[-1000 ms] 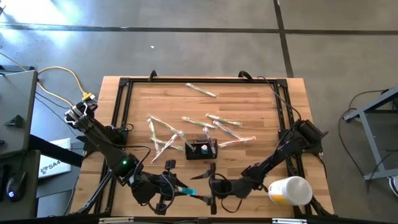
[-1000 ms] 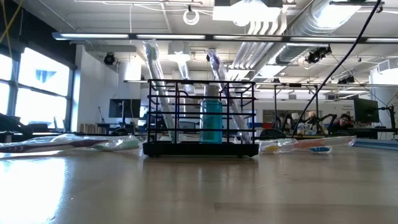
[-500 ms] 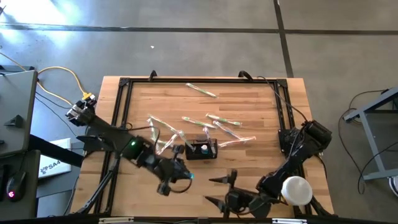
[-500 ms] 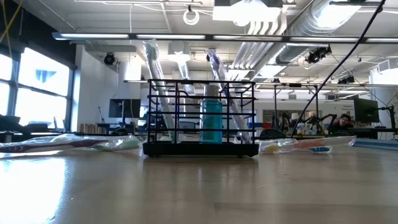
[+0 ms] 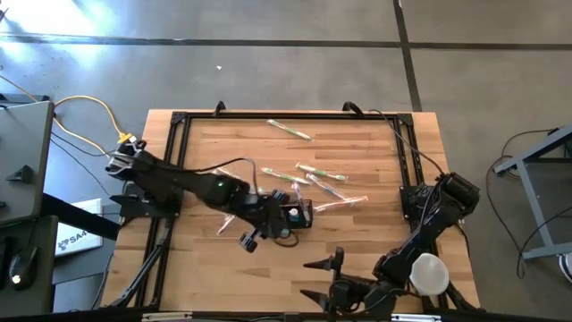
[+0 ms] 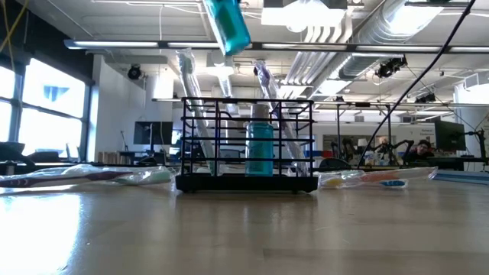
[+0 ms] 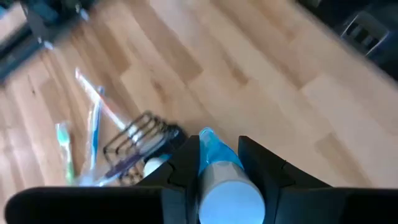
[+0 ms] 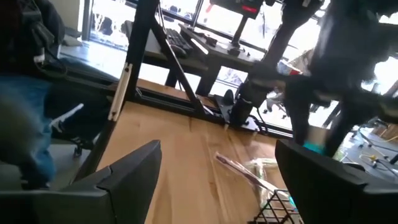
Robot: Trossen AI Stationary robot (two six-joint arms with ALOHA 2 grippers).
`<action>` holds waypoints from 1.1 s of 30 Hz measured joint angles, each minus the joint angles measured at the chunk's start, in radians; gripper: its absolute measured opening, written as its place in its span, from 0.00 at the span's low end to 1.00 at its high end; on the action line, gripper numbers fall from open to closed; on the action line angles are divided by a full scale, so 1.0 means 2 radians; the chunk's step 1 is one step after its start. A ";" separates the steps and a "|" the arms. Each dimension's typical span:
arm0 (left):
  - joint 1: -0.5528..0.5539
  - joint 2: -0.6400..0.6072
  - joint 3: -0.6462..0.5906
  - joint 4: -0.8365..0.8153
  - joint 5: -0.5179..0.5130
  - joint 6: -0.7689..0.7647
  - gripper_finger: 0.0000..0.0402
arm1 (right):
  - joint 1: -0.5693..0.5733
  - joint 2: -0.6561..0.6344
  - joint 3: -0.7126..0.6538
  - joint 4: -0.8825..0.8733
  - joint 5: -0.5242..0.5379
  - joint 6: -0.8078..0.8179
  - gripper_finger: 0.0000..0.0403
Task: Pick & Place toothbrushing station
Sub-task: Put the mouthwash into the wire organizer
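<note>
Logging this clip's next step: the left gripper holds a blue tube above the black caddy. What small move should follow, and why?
Probably lower it straight down. The left gripper is shut on the blue tube, which hangs above the caddy, over its left half. A similar blue tube already stands inside, so aim for a free slot. The right gripper waits open near the table's front edge.

1. Left arm stretches from the table's left edge across to the black caddy (image 5: 293,215); its left gripper (image 5: 273,225) hangs right over the caddy's near-left corner, fingers clamped on a small blue tube (image 7: 221,177).
2. Right arm is folded back, well clear of the caddy by the near edge; right gripper (image 5: 320,279) has fingers spread wide, nothing between them.
</note>
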 joint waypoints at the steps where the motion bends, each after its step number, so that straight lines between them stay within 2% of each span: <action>1: 0.007 0.007 0.000 -0.001 0.004 0.005 0.21 | 0.000 0.000 0.000 -0.004 0.000 0.000 0.77; 12: 0.062 0.028 0.000 -0.011 0.014 0.039 0.21 | 0.000 -0.005 -0.001 -0.027 0.006 -0.024 0.77; 25: 0.062 0.028 0.000 -0.027 0.020 0.044 0.21 | 0.000 -0.037 -0.001 -0.099 -0.006 0.012 0.77; 33: 0.062 0.042 -0.001 -0.023 0.016 0.047 0.21 | 0.000 -0.064 0.000 -0.177 -0.022 0.058 0.77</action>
